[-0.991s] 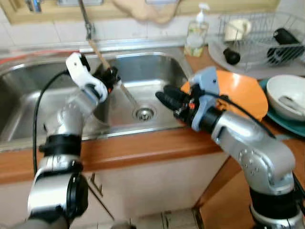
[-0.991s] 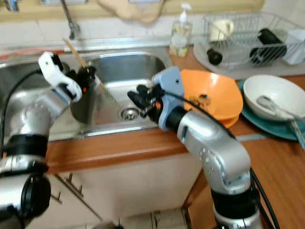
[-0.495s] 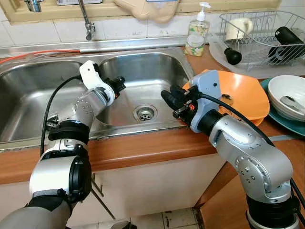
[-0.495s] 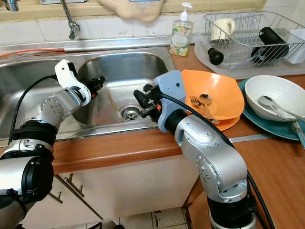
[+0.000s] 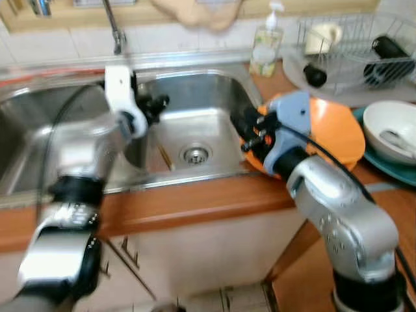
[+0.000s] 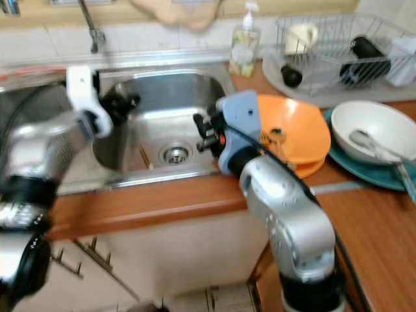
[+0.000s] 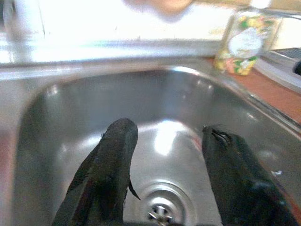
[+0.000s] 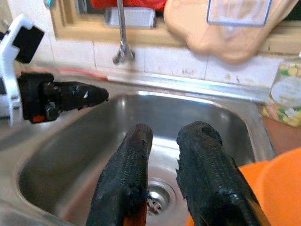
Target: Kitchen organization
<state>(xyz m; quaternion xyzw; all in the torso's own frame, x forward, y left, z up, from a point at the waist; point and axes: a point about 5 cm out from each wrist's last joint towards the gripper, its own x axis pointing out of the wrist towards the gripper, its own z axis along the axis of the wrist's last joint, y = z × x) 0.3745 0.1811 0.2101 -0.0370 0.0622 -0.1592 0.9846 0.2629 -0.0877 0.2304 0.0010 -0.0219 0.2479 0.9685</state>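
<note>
Lying in the sink (image 5: 214, 84) beneath the open, empty left tool (image 5: 158, 104): a chopstick (image 5: 165, 156).

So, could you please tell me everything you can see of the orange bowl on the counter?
The orange bowl is wide, shallow and plain, plastic-looking, sitting upright on the wooden counter just right of the sink. Some cutlery lies inside it, too blurred to name. The right gripper hovers over the sink beside its left rim, and that arm hides part of the rim. A teal plate sits close on its right.
</note>
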